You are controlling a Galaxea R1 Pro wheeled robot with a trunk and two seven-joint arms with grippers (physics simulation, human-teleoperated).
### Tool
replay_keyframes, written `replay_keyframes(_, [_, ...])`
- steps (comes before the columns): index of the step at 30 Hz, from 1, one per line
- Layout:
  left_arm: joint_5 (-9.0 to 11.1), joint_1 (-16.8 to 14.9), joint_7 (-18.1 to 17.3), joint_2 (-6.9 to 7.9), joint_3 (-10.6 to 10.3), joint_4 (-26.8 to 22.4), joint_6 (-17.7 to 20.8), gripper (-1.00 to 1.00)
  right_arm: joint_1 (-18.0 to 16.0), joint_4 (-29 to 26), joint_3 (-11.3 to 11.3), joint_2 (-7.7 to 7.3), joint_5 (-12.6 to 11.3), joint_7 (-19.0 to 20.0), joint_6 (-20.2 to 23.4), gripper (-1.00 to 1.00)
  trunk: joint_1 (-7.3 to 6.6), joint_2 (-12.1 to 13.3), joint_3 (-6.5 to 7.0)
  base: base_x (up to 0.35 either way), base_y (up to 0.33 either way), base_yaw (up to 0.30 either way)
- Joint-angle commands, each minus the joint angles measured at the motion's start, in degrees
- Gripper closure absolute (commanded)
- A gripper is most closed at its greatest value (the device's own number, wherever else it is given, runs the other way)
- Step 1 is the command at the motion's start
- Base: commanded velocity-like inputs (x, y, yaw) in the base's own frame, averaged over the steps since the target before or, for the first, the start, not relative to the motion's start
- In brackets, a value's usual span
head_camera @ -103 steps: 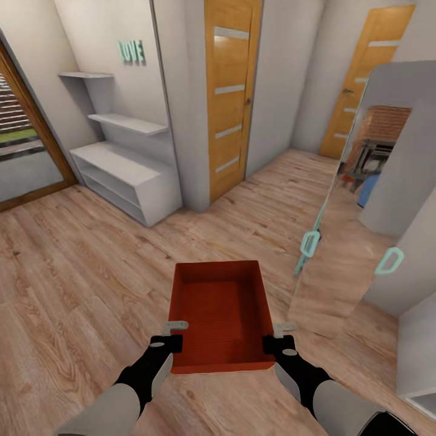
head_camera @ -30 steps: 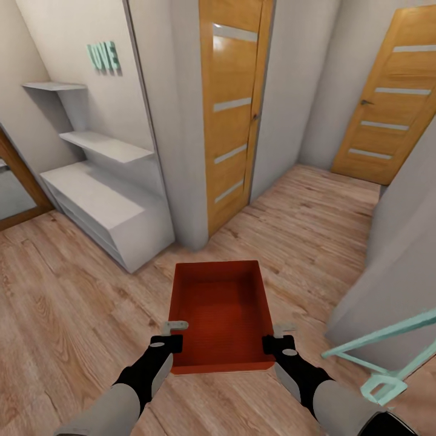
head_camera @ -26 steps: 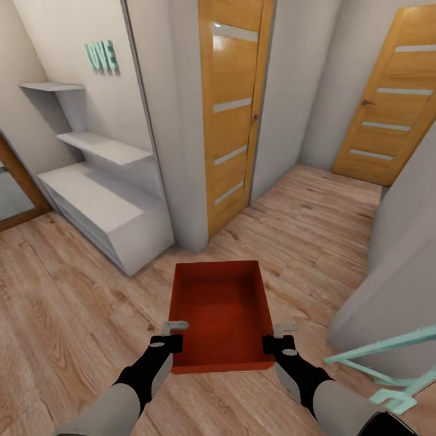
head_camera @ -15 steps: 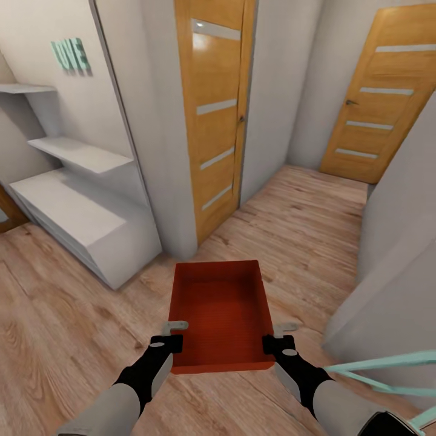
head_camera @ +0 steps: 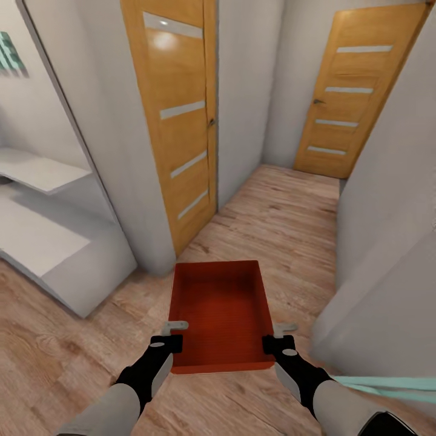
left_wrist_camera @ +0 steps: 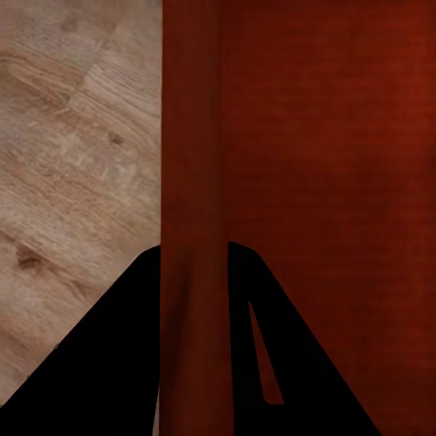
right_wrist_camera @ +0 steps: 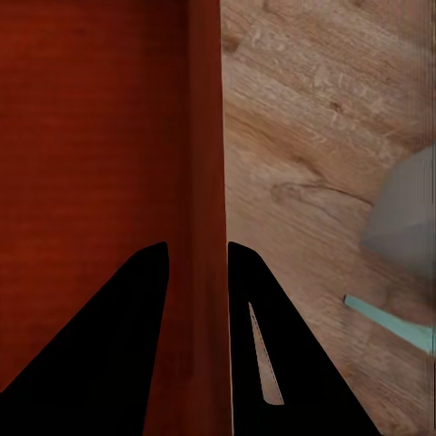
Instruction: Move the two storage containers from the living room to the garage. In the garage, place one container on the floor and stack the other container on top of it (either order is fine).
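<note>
I carry one orange-red storage container [head_camera: 219, 312], open-topped and empty, level in front of me above the light wood-plank floor [head_camera: 284, 224]. My left gripper [head_camera: 171, 335] is shut on its left wall near the close corner. My right gripper [head_camera: 277, 337] is shut on its right wall. In the left wrist view, the thin red container wall [left_wrist_camera: 193, 182] runs between the two dark fingers [left_wrist_camera: 109, 363]. The right wrist view shows the same: the container wall [right_wrist_camera: 204, 182] pinched between dark fingers [right_wrist_camera: 127, 354].
A narrow hallway lies ahead. An oak door with frosted strips [head_camera: 178, 115] stands on the left, another oak door [head_camera: 354, 91] at the far end. White shelving [head_camera: 54, 242] sits at the left. A pale grey wall [head_camera: 387, 242] crowds the right, with a teal bar [head_camera: 387, 384] low down.
The whole view has swung and advanced toward the hallway: shelving slid off to the left, the doors came closer. The container and both grippers keep their hold unchanged.
</note>
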Motion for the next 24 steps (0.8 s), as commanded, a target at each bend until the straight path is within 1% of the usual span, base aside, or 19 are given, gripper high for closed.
replay_keyframes(1, [1.0,0.0,0.6,1.2,-1.0,0.3,0.3,1.0,-0.1,-0.3,-1.1,-2.58,0.3,-0.3,-0.1,1.0,0.04,0.0,-0.05,0.308,0.0,-0.25])
replay_keyframes(11, [1.0,0.0,0.6,1.2,-1.0,0.3,0.3,1.0,-0.1,-0.3,-1.1,-2.58,0.3,-0.3,-0.1,1.0,0.04,0.0,-0.05,0.307,0.0,-0.23])
replay_keyframes(15, [1.0,0.0,0.6,1.2,-0.9,0.3,0.4,1.0,-0.1,-0.3,-1.1,-2.58,0.3,-0.3,0.0,1.0,0.04,0.0,-0.05,0.214,0.0,-0.044])
replay_keyframes(24, [1.1,0.0,0.6,1.2,-1.0,0.3,0.4,1.0,-0.1,-0.3,-1.1,-2.58,0.3,-0.3,0.0,1.0,0.04,0.0,-0.05,0.042,0.005,-0.003])
